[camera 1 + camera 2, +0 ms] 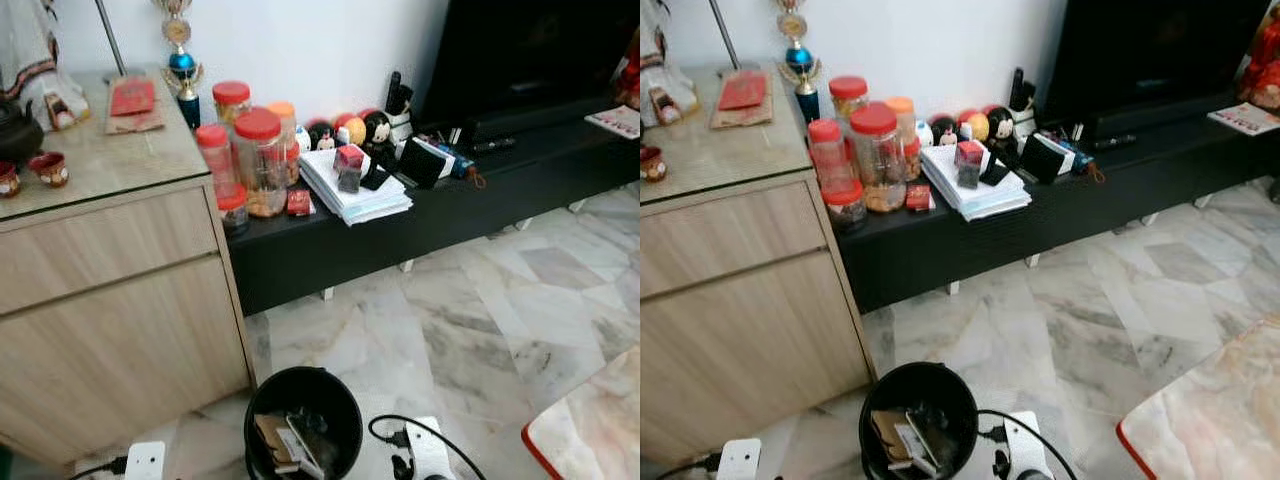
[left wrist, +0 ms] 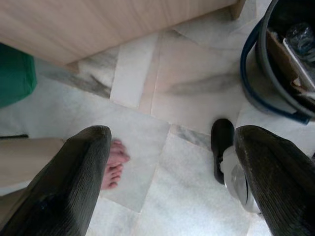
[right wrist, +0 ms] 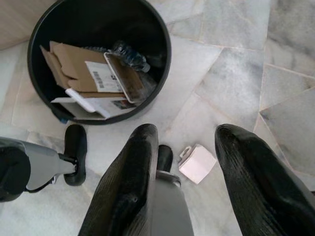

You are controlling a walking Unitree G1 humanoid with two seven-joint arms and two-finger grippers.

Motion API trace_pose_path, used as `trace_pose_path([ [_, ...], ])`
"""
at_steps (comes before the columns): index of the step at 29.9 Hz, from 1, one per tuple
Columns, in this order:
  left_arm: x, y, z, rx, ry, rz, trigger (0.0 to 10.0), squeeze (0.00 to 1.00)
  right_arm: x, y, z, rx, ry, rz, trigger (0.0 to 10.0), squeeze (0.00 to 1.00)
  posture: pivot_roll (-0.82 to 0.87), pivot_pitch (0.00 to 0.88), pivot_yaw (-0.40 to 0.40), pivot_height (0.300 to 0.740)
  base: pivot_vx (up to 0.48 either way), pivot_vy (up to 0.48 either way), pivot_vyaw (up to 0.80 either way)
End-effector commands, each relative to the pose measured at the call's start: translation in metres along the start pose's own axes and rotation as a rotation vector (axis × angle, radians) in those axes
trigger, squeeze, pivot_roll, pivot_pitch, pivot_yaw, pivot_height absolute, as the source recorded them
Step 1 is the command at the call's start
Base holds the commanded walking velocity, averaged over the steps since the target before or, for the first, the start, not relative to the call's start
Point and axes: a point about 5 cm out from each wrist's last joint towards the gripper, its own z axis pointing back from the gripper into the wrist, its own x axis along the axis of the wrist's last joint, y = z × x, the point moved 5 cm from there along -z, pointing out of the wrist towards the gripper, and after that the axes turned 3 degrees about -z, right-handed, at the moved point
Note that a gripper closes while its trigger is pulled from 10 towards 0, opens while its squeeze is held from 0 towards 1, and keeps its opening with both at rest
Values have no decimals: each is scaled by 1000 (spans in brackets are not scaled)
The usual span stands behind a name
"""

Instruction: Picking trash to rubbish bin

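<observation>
Marble floor (image 1: 480, 320); black bin (image 1: 303, 418) beside wooden cabinet (image 1: 110, 300); both end effectors spread, empty.

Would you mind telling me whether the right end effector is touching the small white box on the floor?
Apart. In the right wrist view the right end effector hangs open above the floor, holding nothing, with the small white box lying below between its fingers.

red-lidded jars (image 1: 250, 160) crowd the black bench (image 1: 420, 225) beside the wood cabinet (image 1: 110, 300); trophy (image 1: 183, 65) behind.
</observation>
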Motion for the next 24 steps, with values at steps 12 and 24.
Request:
trace_pose_path([
  [12, -10, 0, 2, -6, 22, 17, 10000, 0, -3, -2, 0, -5, 8, -11, 10000, 0, 21, 0, -25, 740, -251, 0, 0],
  [24, -7, -2, 2, -9, 16, 24, 10000, 0, -3, 0, 1, -1, 4, -8, 10000, 0, 20, 0, -27, 740, -252, 0, 0],
])
